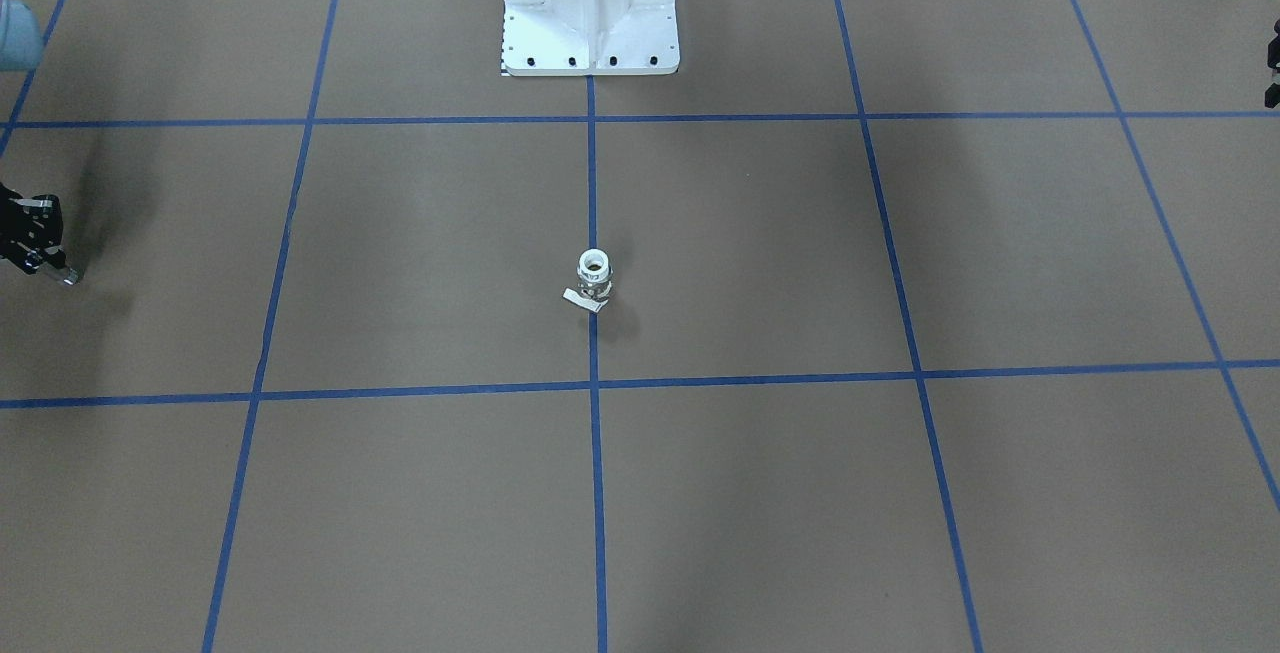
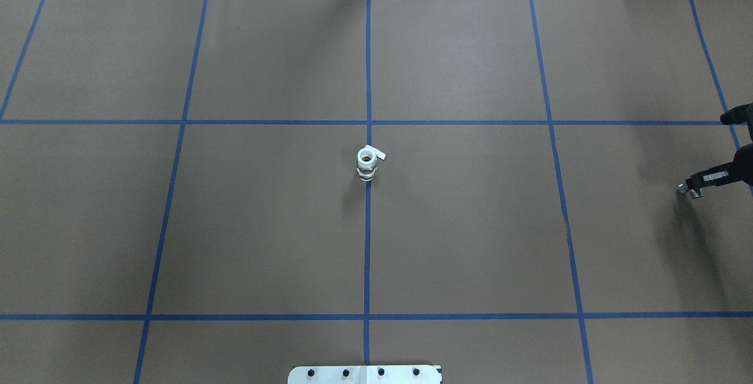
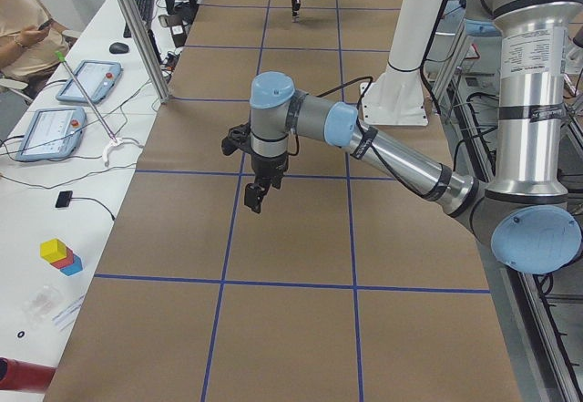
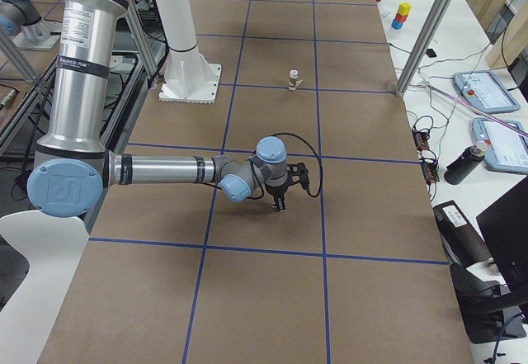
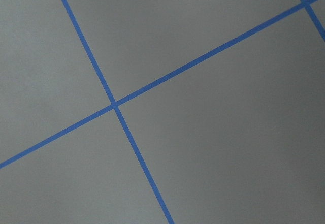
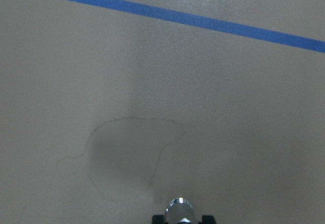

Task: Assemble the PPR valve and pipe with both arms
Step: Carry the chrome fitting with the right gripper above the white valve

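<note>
A small white PPR valve (image 1: 594, 278) with a white handle tab stands upright on the centre blue line; it also shows in the overhead view (image 2: 366, 164) and the exterior right view (image 4: 293, 78). I cannot make out a separate pipe. My right gripper (image 2: 689, 189) is far from the valve at the table's side, low over the paper; its fingers are closed on a small metal piece, which shows in the right wrist view (image 6: 179, 211). My left gripper (image 3: 255, 197) hangs over the other end of the table; I cannot tell whether it is open or shut.
The white bolted pedestal (image 1: 590, 8) stands behind the valve. Brown paper with blue tape lines (image 5: 116, 104) covers the table. Tablets and coloured blocks (image 3: 60, 254) lie on side benches, where a person sits.
</note>
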You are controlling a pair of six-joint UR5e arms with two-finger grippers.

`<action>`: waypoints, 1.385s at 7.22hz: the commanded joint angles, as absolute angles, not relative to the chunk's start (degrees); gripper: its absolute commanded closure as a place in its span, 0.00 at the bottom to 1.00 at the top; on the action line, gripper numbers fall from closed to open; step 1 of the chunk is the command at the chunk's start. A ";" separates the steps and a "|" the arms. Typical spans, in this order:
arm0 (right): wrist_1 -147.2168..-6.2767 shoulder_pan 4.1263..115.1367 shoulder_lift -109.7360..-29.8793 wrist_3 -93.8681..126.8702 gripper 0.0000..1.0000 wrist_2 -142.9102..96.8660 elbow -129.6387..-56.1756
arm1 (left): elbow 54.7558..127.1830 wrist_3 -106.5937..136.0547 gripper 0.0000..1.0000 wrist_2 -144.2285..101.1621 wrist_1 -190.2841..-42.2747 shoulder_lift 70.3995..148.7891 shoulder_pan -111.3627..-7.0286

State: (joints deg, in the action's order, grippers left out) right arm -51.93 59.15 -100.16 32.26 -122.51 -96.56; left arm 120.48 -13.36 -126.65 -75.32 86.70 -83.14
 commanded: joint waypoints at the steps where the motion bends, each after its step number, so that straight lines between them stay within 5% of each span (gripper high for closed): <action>1: -52.65 59.41 -97.93 35.91 1.00 -123.57 -99.05 | 118.83 -13.10 0.00 -126.82 -75.24 86.14 -83.58; 5: -65.83 59.85 -86.18 49.27 1.00 -128.32 -107.44 | 114.17 -17.67 0.00 -136.56 -79.36 81.13 -94.29; 7: -81.77 55.84 -73.10 58.57 1.00 -127.28 -111.53 | 114.08 -17.75 0.00 -136.67 -79.45 79.81 -95.10; 10: -95.50 44.24 -53.58 72.30 1.00 -116.66 -108.04 | 113.91 -17.67 0.00 -136.67 -79.45 79.01 -95.10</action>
